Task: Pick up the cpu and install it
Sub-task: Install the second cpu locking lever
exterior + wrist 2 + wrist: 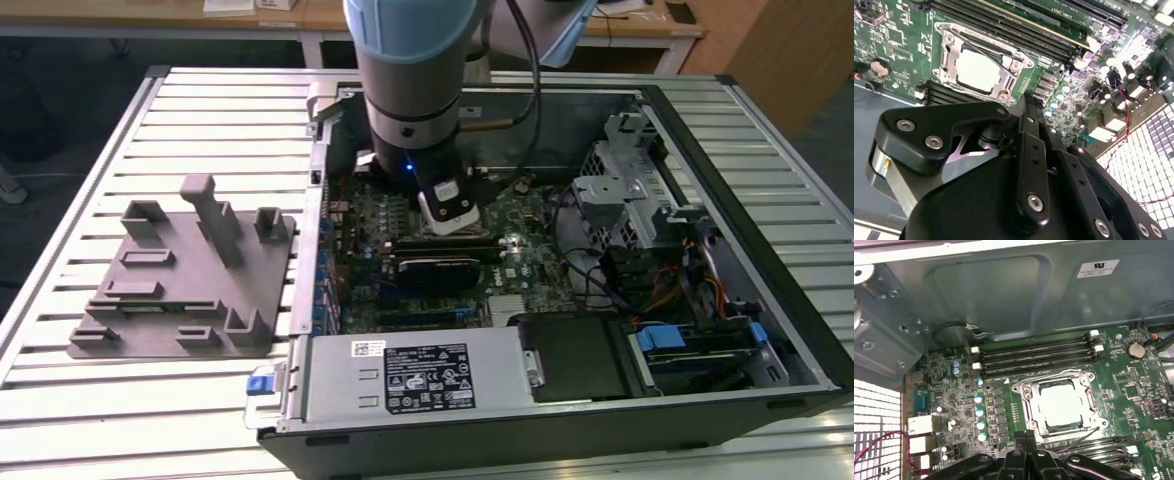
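Note:
The cpu (1061,402) lies flat in the motherboard socket, silver top up, with the metal frame (1026,407) around it. It shows the same way in the second wrist view (979,70). My gripper (1026,436) hovers just beside the socket, apart from the chip, its black fingers (1026,117) pressed together with nothing between them. In the exterior view the gripper (451,225) hangs from the arm inside the open computer case, over the middle of the green motherboard (527,235).
Black memory slots (1036,357) run along the socket's far side. The case holds a power supply (414,375), a drive cage (634,180) and loose cables (694,290). A grey pegged tray (187,290) sits on the slatted table at the exterior view's left.

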Tool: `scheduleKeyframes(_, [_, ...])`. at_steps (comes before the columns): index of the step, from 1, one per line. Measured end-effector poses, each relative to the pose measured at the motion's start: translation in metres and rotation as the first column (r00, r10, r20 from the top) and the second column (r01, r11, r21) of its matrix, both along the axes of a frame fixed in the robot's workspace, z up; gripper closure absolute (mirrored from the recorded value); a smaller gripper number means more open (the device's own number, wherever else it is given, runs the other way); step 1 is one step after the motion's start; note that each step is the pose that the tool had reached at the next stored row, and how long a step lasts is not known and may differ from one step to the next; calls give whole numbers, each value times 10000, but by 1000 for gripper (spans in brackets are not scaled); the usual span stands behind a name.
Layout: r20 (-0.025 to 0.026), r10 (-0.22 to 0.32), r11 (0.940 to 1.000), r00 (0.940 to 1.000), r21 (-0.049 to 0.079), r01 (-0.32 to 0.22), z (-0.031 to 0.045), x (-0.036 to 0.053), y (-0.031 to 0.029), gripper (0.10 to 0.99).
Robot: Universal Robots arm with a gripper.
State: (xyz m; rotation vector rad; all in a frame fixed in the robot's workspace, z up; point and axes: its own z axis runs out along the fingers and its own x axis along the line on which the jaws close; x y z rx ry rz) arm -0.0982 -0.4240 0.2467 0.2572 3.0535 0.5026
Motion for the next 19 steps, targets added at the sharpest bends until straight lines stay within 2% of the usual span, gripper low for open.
scheduleKeyframes(4, [-30, -62, 9999, 10000, -92, 61, 0, 54, -1, 980])
scheduleKeyframes(6, [-54, -93, 9998, 9999, -201, 92, 0, 80, -2, 980])
scheduleKeyframes(10, [-144, -146, 9981, 9998, -602, 137, 0, 140, -2, 980])
scheduleKeyframes(12, [-178, -160, 9971, 9997, -744, 146, 0, 173, -2, 980])
scheduleKeyframes(19, [-242, -171, 9968, 9996, -780, 151, -12, 289, -2, 980])
